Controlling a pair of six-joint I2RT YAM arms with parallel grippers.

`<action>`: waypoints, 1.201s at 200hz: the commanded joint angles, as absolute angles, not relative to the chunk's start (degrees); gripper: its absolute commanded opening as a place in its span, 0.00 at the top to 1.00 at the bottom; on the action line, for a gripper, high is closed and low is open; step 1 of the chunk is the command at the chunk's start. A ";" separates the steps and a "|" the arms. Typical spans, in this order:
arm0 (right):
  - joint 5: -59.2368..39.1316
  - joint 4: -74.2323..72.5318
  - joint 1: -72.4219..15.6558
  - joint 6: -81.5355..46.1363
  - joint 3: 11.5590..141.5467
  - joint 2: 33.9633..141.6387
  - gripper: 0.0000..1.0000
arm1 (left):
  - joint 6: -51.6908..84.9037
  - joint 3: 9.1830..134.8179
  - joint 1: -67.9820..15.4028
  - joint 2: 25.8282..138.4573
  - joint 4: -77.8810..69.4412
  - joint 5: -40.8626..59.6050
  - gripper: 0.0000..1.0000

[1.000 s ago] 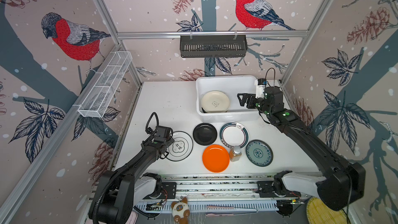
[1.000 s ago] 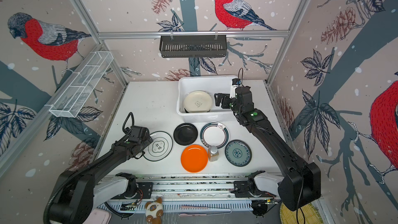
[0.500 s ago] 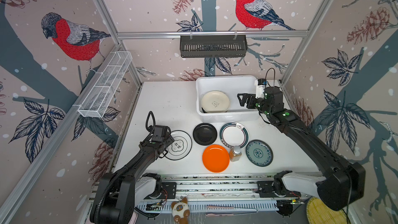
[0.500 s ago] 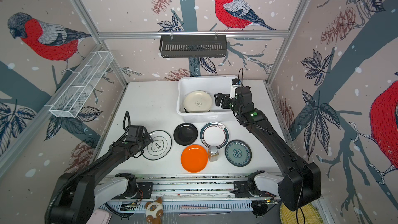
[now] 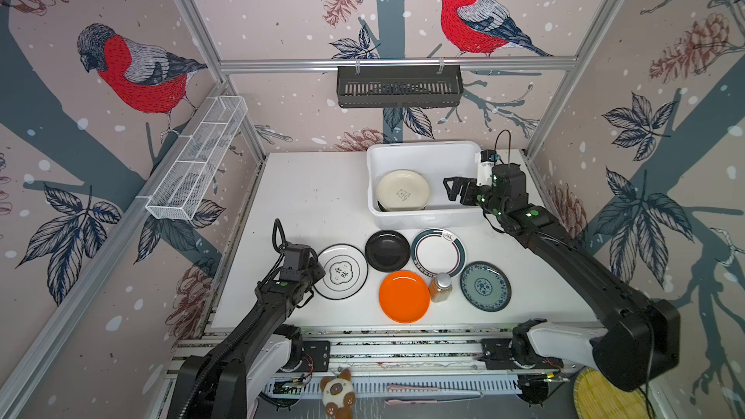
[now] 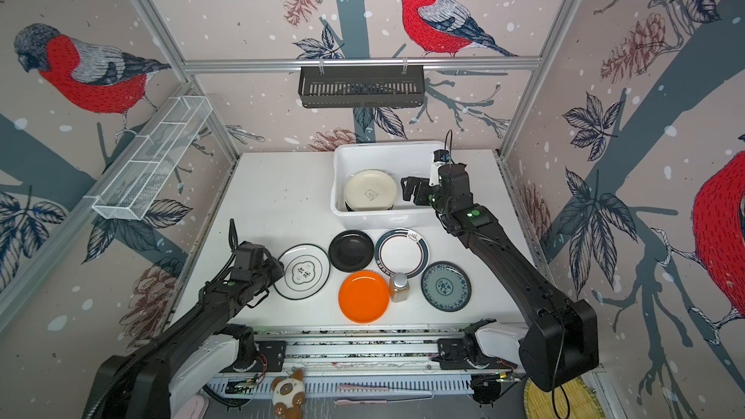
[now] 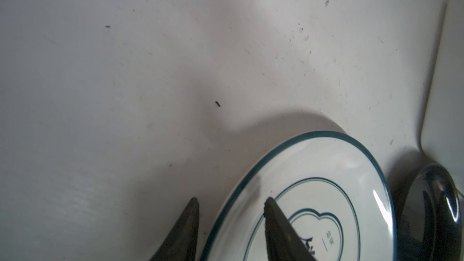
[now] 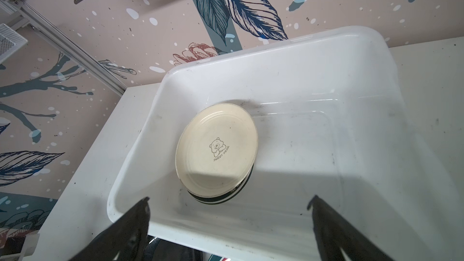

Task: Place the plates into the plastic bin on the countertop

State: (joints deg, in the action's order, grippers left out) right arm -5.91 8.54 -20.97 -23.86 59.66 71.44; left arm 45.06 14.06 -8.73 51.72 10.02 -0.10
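1. Straddling the rim of the emblem plate [image 7: 326,171] on the countertop [image 5: 314,195], the left gripper [image 7: 231,200] stands part-open, gripping nothing.
2. Right gripper [image 8: 228,198] hangs wide open over the plastic bin [image 8: 301,76], a cream plate [image 8: 216,146] stacked inside.

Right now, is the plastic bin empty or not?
Not empty. A cream plate lies inside the plastic bin, stacked on a dark-edged plate.
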 commanded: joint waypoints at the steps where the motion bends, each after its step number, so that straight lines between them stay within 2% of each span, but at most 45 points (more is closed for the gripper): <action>1: -5.89 7.45 -21.01 -24.08 59.77 71.28 0.00 | 46.32 12.93 -8.70 50.13 13.09 1.51 0.61; 30: -5.93 7.35 -21.01 -24.17 59.50 71.37 0.00 | 46.25 12.82 -8.70 50.63 12.72 1.19 0.66; 90: -5.84 7.26 -21.01 -24.39 59.42 71.28 0.00 | 45.44 12.65 -8.70 52.72 12.33 0.14 0.70; 122: -5.89 6.99 -21.01 -24.61 59.33 71.45 0.00 | 44.91 12.68 -8.70 52.31 12.70 -0.99 0.76; 240: -5.89 6.66 -21.01 -25.22 59.41 71.54 0.00 | 45.62 11.85 -8.70 53.71 10.11 -3.09 0.83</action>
State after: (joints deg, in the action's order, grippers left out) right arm -5.89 8.51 -20.97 -24.27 59.33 71.44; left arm 45.01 12.60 -8.75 53.32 6.44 -1.67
